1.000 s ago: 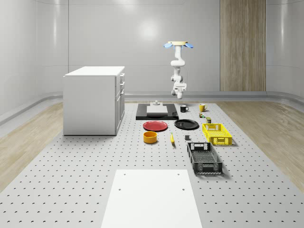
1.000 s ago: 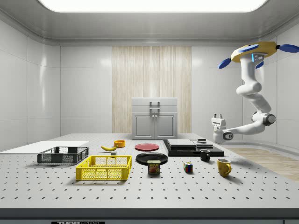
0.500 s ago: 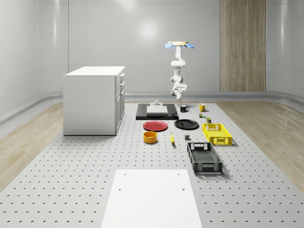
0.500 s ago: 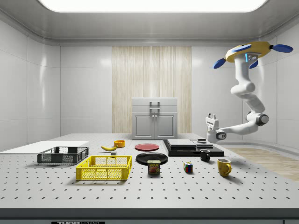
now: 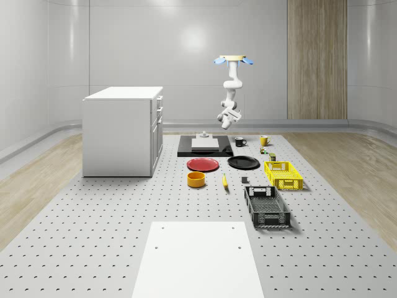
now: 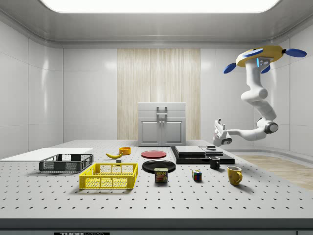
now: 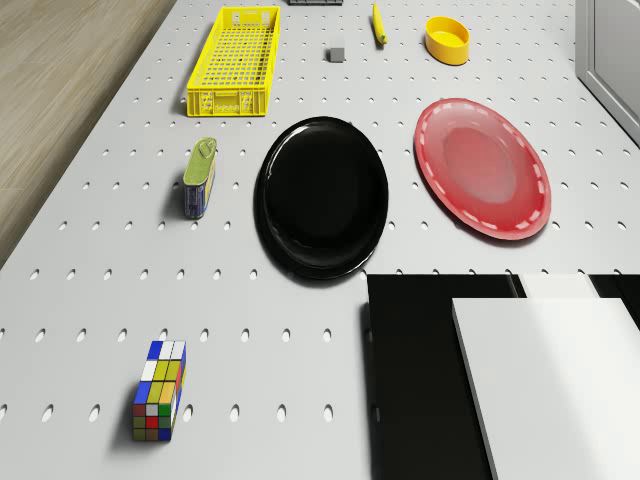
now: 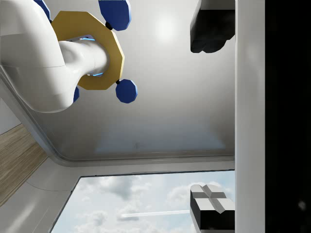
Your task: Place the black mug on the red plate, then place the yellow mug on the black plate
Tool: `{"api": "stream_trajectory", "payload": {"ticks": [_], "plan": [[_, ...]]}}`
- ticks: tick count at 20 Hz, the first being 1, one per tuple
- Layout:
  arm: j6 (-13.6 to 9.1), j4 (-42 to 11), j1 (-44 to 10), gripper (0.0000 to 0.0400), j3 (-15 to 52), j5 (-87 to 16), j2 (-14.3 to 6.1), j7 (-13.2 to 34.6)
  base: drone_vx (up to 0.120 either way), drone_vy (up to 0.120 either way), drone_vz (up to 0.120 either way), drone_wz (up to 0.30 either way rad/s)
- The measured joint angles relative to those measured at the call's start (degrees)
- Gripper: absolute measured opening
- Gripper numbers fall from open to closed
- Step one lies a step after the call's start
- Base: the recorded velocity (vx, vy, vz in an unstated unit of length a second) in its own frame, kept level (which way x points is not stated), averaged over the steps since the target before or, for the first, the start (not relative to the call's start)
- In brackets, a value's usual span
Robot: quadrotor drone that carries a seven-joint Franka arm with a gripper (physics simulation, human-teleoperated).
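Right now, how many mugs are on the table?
2. The black mug stands just in front of the black slab, toward the side view's right. The yellow mug sits nearer that camera, further right. None seems hidden.

The robot was a flat, yellow, octagonal drone body [image 6: 259, 55] with rounded blue rotor discs [image 8: 126, 91] at its rim, and a glossy white, thick, tubular jointed arm [image 6: 255, 93] with grey joint bands.
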Motion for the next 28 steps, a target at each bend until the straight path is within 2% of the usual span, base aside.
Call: {"api": "stream_trajectory", "payload": {"ticks": [3, 7, 10, 13, 17, 20, 24, 28], "plan": [[0.75, -6.26, -3.59, 0.04, 9.7, -14.87, -1.43, 2.87, 0.0, 0.0, -0.12, 0.0], [0.99, -20.25, -11.09, 0.04, 24.29, -40.26, -4.51, 10.04, 0.0, 0.0, -0.12, 0.0], [-1.17, -30.61, -19.31, 0.04, 33.55, -58.55, -6.99, 17.6, 0.0, 0.0, -0.12, 0.0], [-5.08, -37.24, -28.66, 0.04, 40.38, -71.89, -9.26, 24.93, 0.12, 0.0, -0.12, 0.0], [-9.96, -41.18, -39.11, 0.04, 46.18, -81.51, -12.03, 32.12, 0.12, 0.0, -0.12, 0.0], [-12.25, -42.29, -44.35, 0.04, 48.75, -84.78, -13.81, 35.55, 0.08, 0.0, -0.12, 0.0], [-13.64, -42.84, -48.63, 0.04, 50.82, -86.56, -15.76, 38.38, 0.0, 0.0, -0.12, 0.0], [-13.83, -42.98, -51.03, 0.04, 52.06, -86.96, -17.37, 40.05, 0.0, -0.01, -0.12, 0.0]]}}
